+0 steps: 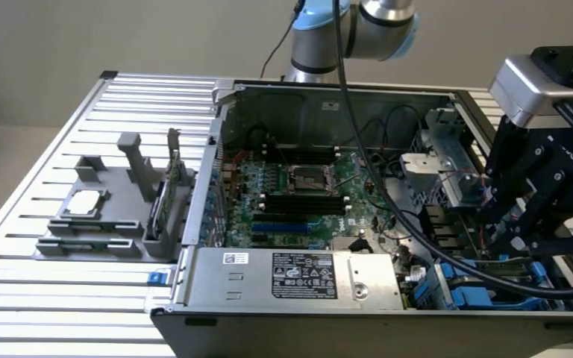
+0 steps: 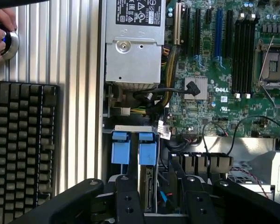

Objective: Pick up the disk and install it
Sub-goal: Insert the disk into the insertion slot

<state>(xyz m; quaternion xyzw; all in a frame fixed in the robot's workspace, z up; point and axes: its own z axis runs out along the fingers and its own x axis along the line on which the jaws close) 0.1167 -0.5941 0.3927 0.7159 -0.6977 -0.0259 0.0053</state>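
I count: one open computer case [image 1: 366, 319], one power supply [image 1: 297, 274], one CPU socket [image 1: 307, 179], one grey fixture [image 1: 98, 216] on surface [image 1: 27, 298]. One keyboard [image 2: 21, 140], one hand [image 2: 2, 28]. Two blue carrier tabs [image 2: 120, 148], two fingers [image 2: 126, 200]. Black memory slots [image 2: 246, 51] beside socket: four, I think.

The table [image 1: 137, 97] is shiny ribbed metal. The power supply box [image 1: 297, 276] is dull grey metal. The keyboard [image 2: 18, 140] is black plastic. The gripper [image 2: 158, 183] looks dull black.

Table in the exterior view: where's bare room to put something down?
Bare slats lie behind the grey fixture, toward the far corner of the table, and between the fixture and the near edge. Crowded: inside the computer case, where cables surround the gripper.
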